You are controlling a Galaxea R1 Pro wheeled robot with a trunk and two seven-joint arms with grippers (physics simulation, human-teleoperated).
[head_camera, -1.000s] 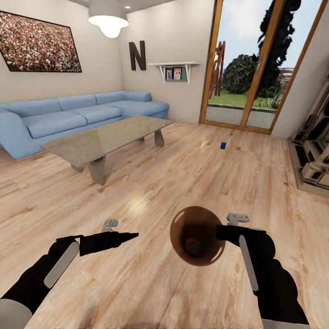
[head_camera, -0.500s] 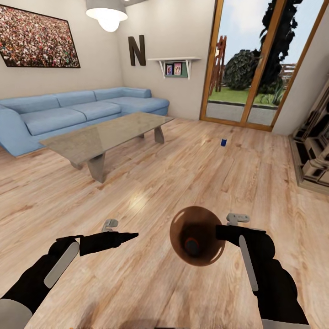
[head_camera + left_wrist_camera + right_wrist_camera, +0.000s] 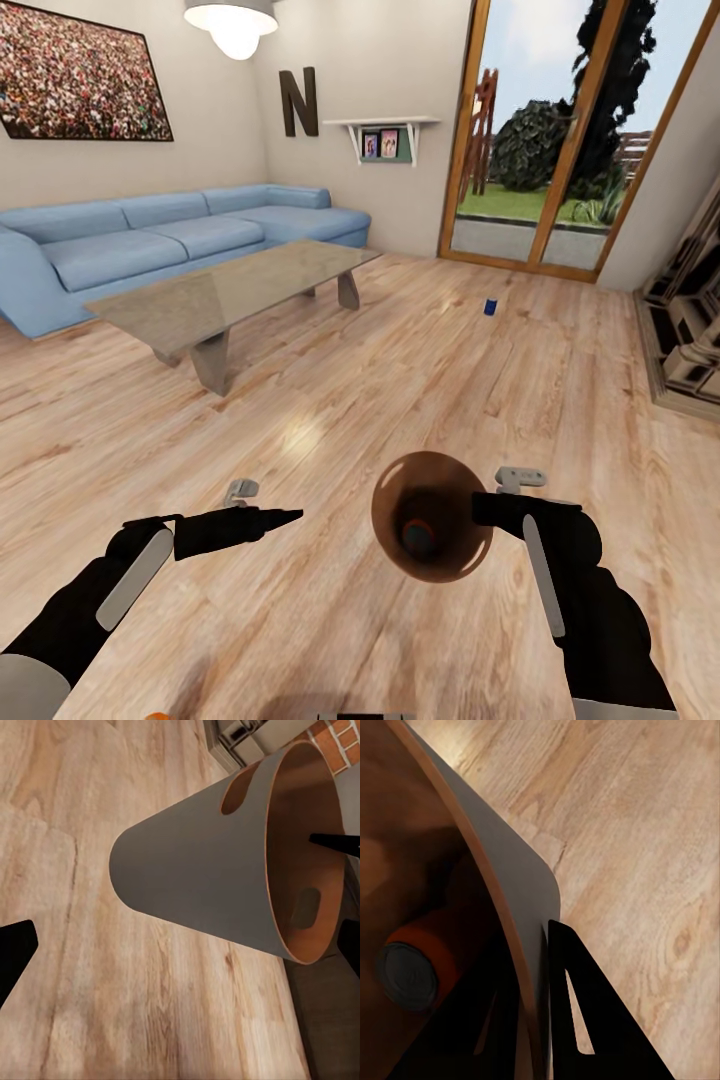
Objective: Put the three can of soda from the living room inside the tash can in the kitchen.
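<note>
Bin being carried across the living room toward the blue can

The tash can [image 3: 432, 515] is being pinched by its rim between the right gripper [image 3: 531, 1012] fingers, one inside and one outside the wall, with an orange can [image 3: 414, 964] lying at its bottom. The left gripper [image 3: 285, 517] is being held out empty at nine o'clock of the bin; whether it is spread cannot be told. The blue can [image 3: 490, 306] is standing on the floor at twelve o'clock. Against the earlier frames, sofa [image 3: 150, 240] and table [image 3: 220, 295] are sitting slightly higher: the view is moving, probably closing on that can.
</note>
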